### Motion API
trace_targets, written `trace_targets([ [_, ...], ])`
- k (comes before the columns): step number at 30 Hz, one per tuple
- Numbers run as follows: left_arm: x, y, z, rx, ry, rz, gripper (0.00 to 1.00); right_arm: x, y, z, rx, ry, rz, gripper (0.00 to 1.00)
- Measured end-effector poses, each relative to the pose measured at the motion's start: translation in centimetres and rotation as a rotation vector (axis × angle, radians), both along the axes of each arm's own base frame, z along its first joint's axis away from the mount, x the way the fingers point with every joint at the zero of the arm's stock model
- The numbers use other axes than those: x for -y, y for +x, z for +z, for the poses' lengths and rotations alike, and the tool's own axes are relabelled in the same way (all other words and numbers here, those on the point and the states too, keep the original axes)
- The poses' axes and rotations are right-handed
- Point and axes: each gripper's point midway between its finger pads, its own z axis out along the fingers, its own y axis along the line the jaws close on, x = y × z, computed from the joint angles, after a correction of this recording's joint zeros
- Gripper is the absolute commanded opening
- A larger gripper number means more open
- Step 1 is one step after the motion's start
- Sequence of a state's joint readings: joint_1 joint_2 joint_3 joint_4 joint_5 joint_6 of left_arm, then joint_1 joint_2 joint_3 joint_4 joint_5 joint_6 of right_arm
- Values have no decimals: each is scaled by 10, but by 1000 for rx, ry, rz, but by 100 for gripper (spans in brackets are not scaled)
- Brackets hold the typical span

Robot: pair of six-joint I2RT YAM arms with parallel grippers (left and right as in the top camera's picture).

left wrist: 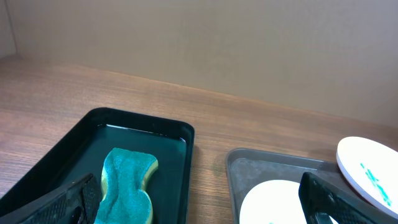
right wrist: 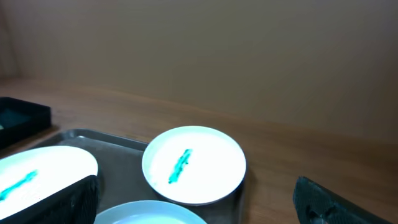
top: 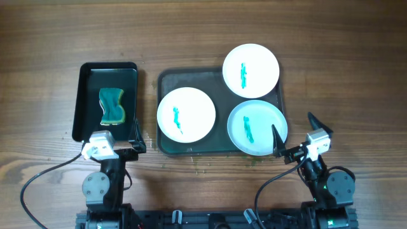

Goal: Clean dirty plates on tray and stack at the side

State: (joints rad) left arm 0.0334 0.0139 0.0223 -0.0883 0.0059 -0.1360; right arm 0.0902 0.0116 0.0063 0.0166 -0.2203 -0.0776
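Note:
Three white plates sit on the dark grey-green tray [top: 191, 77], each with a teal smear: one at the left [top: 186, 114], one at the far right [top: 250, 70], one at the near right [top: 257, 127]. My left gripper [top: 109, 135] is open and empty at the near end of the black tray; in the left wrist view [left wrist: 199, 202] its fingers frame the sponge and the left plate [left wrist: 273, 202]. My right gripper [top: 296, 130] is open and empty by the tray's near right corner. In the right wrist view [right wrist: 199, 202] it faces the far plate [right wrist: 194, 163].
A smaller glossy black tray [top: 86, 95] lies left of the main tray and holds a teal and yellow sponge [top: 112, 105], also seen in the left wrist view [left wrist: 127, 186]. Bare wooden table surrounds both trays. Small green specks lie in front of the main tray.

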Motion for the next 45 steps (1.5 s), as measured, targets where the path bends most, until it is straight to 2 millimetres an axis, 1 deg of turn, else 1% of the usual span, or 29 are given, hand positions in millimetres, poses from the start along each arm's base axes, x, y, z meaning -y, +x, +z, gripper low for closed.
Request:
trace_targets([
  [6, 0, 0, 3, 14, 0, 0, 100, -1, 0, 0, 3, -6, 7, 100],
  [9, 0, -2, -1, -24, -1, 0, 100, -2, 0, 3, -2, -6, 13, 100],
  [10, 0, -4, 0, -55, -2, 0, 100, -2, 0, 6, -4, -6, 15, 100],
  [12, 0, -8, 7, -92, -3, 1, 100, -3, 1, 18, -8, -7, 15, 100],
  [15, -1, -10, 22, -165, -4, 8, 100, -3, 8, 41, -52, -16, 15, 100],
  [19, -1, -9, 44, -299, -8, 8, 100, -5, 24, 56, -214, -61, 20, 100],
  [21, -1, -3, 59, -352, -10, 8, 100, -6, 35, 64, -306, -81, 24, 100],
  [23, -2, 4, 69, -500, -14, 9, 100, -7, 49, 72, -410, -94, 27, 100],
  [25, -2, 16, 78, -639, -18, 7, 100, -9, 57, 70, -591, -110, 39, 100],
  [27, 0, 23, 80, -770, -26, -2, 100, -14, 65, 74, -672, -108, 67, 100],
  [28, 0, 36, 90, -777, -30, -9, 100, -19, 73, 76, -690, -88, 88, 100],
  [29, 1, 48, 94, -784, -33, -14, 100, -24, 77, 76, -706, -63, 111, 100],
  [30, 2, 58, 93, -797, -36, -19, 100, -30, 79, 71, -736, -31, 136, 100],
  [31, 2, 65, 87, -820, -40, -24, 100, -37, 81, 64, -775, 8, 166, 95],
  [32, 3, 67, 82, -838, -44, -30, 100, -43, 82, 59, -806, 43, 192, 88],
  [33, 6, 70, 71, -877, -55, -46, 100, -48, 85, 54, -833, 76, 216, 83],
  [35, 10, 74, 54, -938, -70, -64, 100, -60, 90, 35, -925, 151, 246, 75],
  [36, 10, 75, 49, -960, -73, -66, 100, -65, 91, 25, -979, 178, 244, 72],
  [37, 10, 75, 45, -974, -74, -64, 100, -73, 89, 9, -1064, 197, 235, 67],
  [39, 6, 72, 40, -1000, -65, -41, 100, -89, 85, -16, -1209, 196, 206, 60],
  [40, 4, 71, 38, -1014, -63, -25, 100, -96, 86, -24, -1260, 191, 189, 56],
  [42, -5, 68, 30, -1054, -48, 32, 99, -116, 97, -39, -1332, 173, 172, 49],
  [44, -10, 68, 23, -1083, -39, 58, 97, -133, 104, -53, -1377, 166, 163, 42],
  [45, -11, 69, 19, -1095, -34, 66, 96, -143, 106, -65, -1400, 157, 163, 40],
])
